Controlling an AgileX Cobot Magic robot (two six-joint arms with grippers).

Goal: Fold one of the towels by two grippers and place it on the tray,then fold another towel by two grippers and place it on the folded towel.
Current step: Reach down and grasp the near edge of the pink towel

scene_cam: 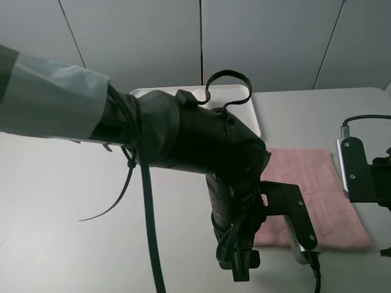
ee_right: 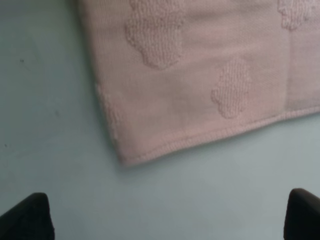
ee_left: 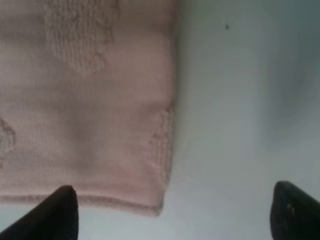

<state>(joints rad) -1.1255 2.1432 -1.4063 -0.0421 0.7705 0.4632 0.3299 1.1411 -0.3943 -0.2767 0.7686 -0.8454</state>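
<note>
Over the grey table, the left arm hides much of the white tray at the far side. The pink towel lies on the table to the front right of the tray. The left gripper and right gripper each hang over a towel corner, jaws wide, holding nothing.

Exterior high: soft, even, diffuse light with a cool grey cast, no hard shadows. Left arm sits too near the lens: soft-focus, black detail crushed, grey sleeve smeared at the frame edge. Tray white nearly blown out. Pink towel fairly sharp. Table shows only faint shading.

Left wrist: blurred all over, towel weave mushy, a dim soft shadow on the bare table, left gripper tips featureless dark wedges.

Right wrist: somewhat sharper, embossed patches readable, greenish tint on the table, right gripper tips pure black, defocused.
</note>
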